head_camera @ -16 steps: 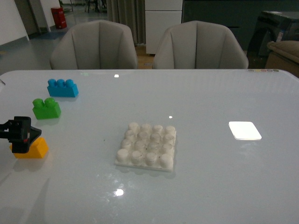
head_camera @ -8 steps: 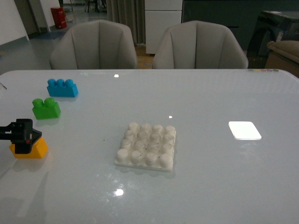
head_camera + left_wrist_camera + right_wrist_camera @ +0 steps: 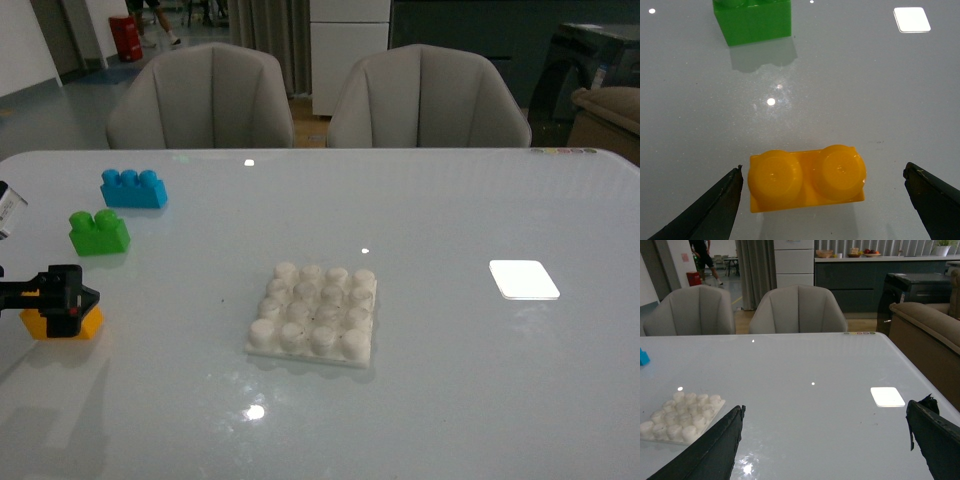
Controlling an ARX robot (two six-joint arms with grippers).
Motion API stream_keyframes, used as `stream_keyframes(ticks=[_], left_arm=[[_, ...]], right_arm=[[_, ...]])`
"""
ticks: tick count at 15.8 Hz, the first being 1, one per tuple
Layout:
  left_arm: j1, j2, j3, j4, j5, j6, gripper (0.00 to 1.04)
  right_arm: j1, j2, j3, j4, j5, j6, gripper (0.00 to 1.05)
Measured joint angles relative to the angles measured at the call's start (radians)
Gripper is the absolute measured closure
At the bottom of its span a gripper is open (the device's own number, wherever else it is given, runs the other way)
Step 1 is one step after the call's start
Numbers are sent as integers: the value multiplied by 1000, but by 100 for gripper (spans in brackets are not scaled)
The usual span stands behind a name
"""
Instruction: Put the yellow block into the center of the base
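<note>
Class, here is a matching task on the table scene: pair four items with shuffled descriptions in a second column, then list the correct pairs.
Items:
1. yellow block
2. green brick
3. blue brick
4. base

Descriptions:
A. three studs, farthest back
B. white, grid of studs
C. inside the open left tool
D. lies between the other two bricks

Pairs: 1-C, 2-D, 3-A, 4-B

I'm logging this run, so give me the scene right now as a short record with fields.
left gripper: open, straddling the yellow block
yellow block: resting studs up, not clamped
right gripper: open, empty
base: to the right of the yellow block, no brick on it
green brick: beyond the yellow block
blue brick: beyond the green brick
</note>
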State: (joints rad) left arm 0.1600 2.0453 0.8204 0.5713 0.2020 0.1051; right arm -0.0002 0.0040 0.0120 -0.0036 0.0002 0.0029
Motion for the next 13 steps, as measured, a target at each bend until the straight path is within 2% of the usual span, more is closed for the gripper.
stream_keyframes(ticks=[10, 12, 13], left_arm=[[-1, 41, 5, 58, -28, -19, 7], [-1, 41, 5, 60, -32, -19, 16], [-1, 41, 5, 60, -38, -19, 27]], right_arm=[[0, 0, 0, 0, 0, 0, 6], [0, 0, 0, 0, 0, 0, 6], [0, 0, 0, 0, 0, 0, 6]])
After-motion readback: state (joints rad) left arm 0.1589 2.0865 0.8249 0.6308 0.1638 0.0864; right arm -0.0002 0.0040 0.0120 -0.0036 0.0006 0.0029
